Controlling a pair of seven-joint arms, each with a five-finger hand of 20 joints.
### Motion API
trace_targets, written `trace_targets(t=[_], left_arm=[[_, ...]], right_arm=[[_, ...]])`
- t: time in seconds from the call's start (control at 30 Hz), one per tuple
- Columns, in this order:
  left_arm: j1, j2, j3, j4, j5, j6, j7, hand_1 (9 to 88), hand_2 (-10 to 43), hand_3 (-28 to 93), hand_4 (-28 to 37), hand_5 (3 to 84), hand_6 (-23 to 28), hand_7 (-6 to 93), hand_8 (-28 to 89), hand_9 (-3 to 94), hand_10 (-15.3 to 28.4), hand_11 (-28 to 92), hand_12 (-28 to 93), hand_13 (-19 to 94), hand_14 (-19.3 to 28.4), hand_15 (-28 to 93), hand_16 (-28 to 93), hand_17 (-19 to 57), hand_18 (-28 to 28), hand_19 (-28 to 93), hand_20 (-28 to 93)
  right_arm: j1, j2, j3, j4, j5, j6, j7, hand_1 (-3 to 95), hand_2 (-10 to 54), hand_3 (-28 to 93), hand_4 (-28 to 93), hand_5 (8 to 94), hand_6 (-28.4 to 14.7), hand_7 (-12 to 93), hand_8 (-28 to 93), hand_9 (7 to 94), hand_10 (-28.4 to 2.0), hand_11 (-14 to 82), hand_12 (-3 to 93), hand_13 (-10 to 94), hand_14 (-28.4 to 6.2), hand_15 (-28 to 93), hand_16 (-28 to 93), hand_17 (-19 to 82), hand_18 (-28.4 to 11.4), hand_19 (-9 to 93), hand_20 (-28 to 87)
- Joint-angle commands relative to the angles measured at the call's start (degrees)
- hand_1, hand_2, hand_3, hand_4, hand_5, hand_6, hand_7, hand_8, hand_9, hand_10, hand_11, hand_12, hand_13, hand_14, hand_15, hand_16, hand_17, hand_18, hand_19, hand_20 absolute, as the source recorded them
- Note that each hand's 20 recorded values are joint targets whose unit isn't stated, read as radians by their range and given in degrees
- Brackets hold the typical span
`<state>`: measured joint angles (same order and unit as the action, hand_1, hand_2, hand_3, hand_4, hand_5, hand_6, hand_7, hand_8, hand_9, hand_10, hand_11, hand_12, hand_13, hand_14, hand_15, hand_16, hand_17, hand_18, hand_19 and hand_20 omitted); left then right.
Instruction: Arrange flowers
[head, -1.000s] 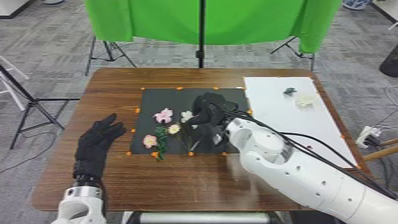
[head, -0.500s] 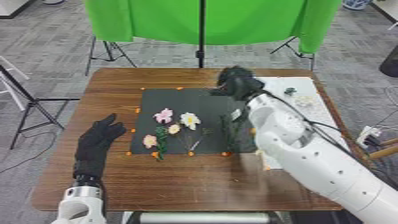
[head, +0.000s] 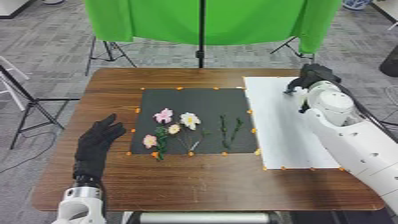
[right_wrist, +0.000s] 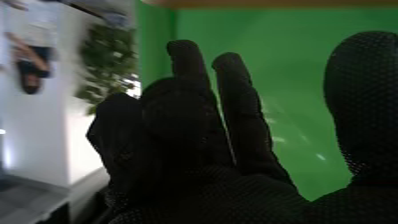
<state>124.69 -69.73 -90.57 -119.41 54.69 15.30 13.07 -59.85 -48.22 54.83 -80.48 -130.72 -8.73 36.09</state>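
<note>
On the black mat (head: 218, 100), assorted flowers (head: 189, 120) and green stems (head: 236, 128)

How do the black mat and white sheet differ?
The mat is black and nearly square; the sheet is white and longer front to back. The mat carries several flowers and stems, while the right hand is over the sheet's far end. Both lie flat with orange bits along their edges.

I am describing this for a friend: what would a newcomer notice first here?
Probably the bright green cloth hanging behind the brown wooden table. Next, the pink and white flowers on the square black mat, and the black-gloved right hand at the white sheet's far end.
</note>
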Motion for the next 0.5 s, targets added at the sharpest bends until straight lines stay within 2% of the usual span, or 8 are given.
trace_targets(t=[0.03,0.17,0.23,0.33,0.43,0.5], left_arm=[[0.87,-0.46,0.06,0.05,0.26,-0.04,-0.2,21.6,5.2,69,-28.3,46.0,5.0,11.8,-7,46.5,14.2,23,11,34,18.8,34,-5,0.7,13.4,16,18],[0.7,-0.44,0.0,0.06,0.33,-0.26,-0.53,21.7,5.2,69,-28.3,46.0,5.0,11.8,-7,46.4,14.2,23,11,34,18.8,34,-5,0.6,13.4,16,18],[0.61,-0.44,-0.01,0.13,0.27,-0.25,-0.56,21.7,5.3,69,-28.3,46.0,5.0,11.8,-7,46.4,14.2,23,11,34,18.8,34,-5,0.6,13.4,16,18],[0.83,-0.44,-0.03,0.04,0.19,-0.14,-0.54,21.7,5.3,69,-28.3,46.0,5.0,11.8,-7,46.4,14.0,22,11,34,18.8,34,-5,0.7,13.4,16,18],[0.68,-0.5,0.03,0.07,0.3,-0.44,-0.58,21.7,5.3,69,-28.3,46.0,5.0,11.8,-7,46.4,14.1,22,11,34,18.8,34,-5,0.7,13.4,16,18],[0.79,-0.52,0.09,-0.01,0.27,-0.23,-0.53,21.7,5.3,69,-28.3,46.0,5.0,11.7,-7,46.4,14.1,22,11,34,18.8,34,-5,0.7,13.4,16,18]], right_arm=[[-2.22,-0.2,0.4,0.78,0.07,-4.97,1.62,28.1,-9.5,67,-15,49.4,-2.0,10,-7,55.5,-18.3,12.8,22.1,77,-8.9,70,34,58,-15.9,93,63],[-2.49,-0.58,0.59,0.06,1.14,-10.34,3.82,28.6,-9.5,66,-15,50.7,-1.2,11,-7,58.0,-18.3,13.3,22.0,78,-8.4,70,33,59,-15.6,93,63],[-2.84,-0.65,0.93,-0.34,1.39,-11.35,3.92,29.7,-9.5,66,-15,50.8,-1.2,11,-7,58.8,-18.4,13.5,21.9,79,-8.0,70,33,60,-15.4,93,63],[-2.99,-0.64,0.03,-0.22,0.61,-8.56,4.01,35.3,-9.5,67,-15,52.0,-0.7,12,-7,61.5,-17.9,15.0,22.0,80,-6.9,70,32,61,-14.2,93,63],[-4.2,0.11,0.12,-0.77,-0.24,-2.73,3.28,46.7,-9.5,67,-17,59.2,-0.3,16,-8,69.4,-15.2,20.0,23.2,84,-4.4,69,32,65,-12.0,93,63],[-5.65,0.55,1.58,-2.79,-0.95,-0.81,3.3,54.6,-9.5,61,-17,65.9,-1.1,18,3,77.4,-12.1,13.0,33.3,86,-3.2,69,32,67,-10.8,93,62]])
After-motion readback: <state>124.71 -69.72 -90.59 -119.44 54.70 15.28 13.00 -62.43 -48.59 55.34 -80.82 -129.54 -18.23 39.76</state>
